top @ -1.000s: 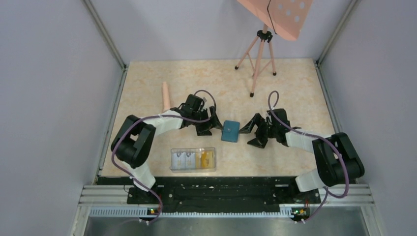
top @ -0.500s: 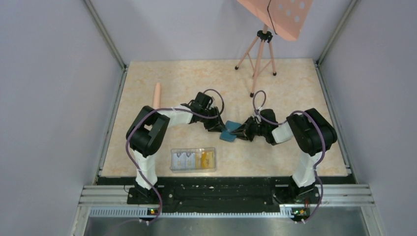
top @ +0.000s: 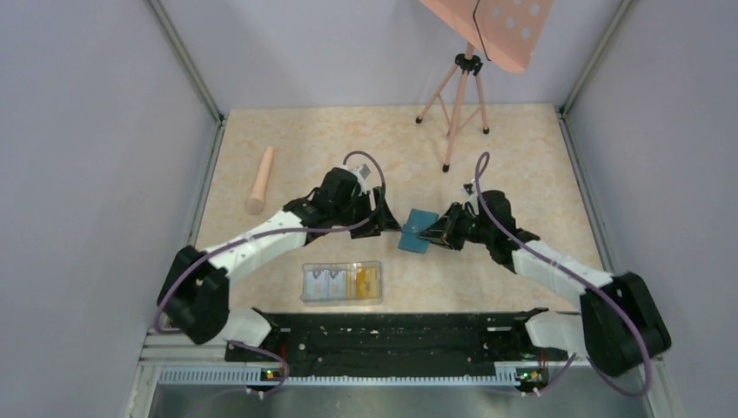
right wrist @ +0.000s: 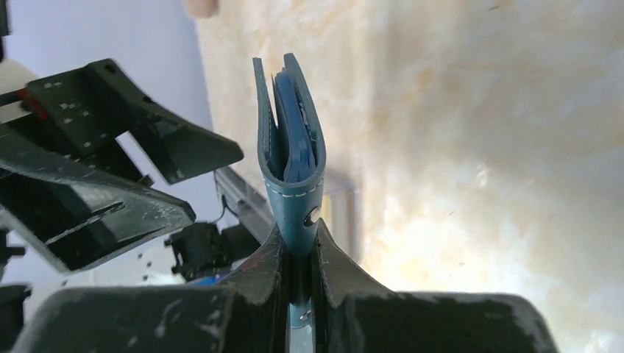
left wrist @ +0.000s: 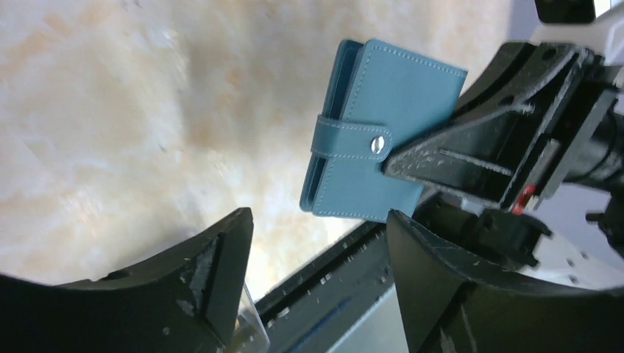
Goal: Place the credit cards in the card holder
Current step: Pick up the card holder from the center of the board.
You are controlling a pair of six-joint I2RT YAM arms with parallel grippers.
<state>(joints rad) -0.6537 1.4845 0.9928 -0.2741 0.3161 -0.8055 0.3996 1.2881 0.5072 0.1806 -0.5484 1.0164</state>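
Top external: shows the right hand (top: 432, 232) gripping the closed card holder (top: 416, 231) near the centre of the surface (top: 522, 157), the left hand (top: 383, 222) just beside it, and the credit cards (top: 331, 281) lying in a clear box (top: 342, 301) towards the near edge. Left wrist: shows the left hand spread wide, holding nothing, the snapped card holder beyond its fingers. Right wrist: shows the right hand pinched narrowly on the card holder by its snap tab, seen edge-on.

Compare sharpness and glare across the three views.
Top external: even light, all sharp, the small teal snap-tab card holder included. Left wrist: holder crisp, marbled tabletop smeared at left. Right wrist: right gripper and holder crisp, soft bright patches on tabletop.
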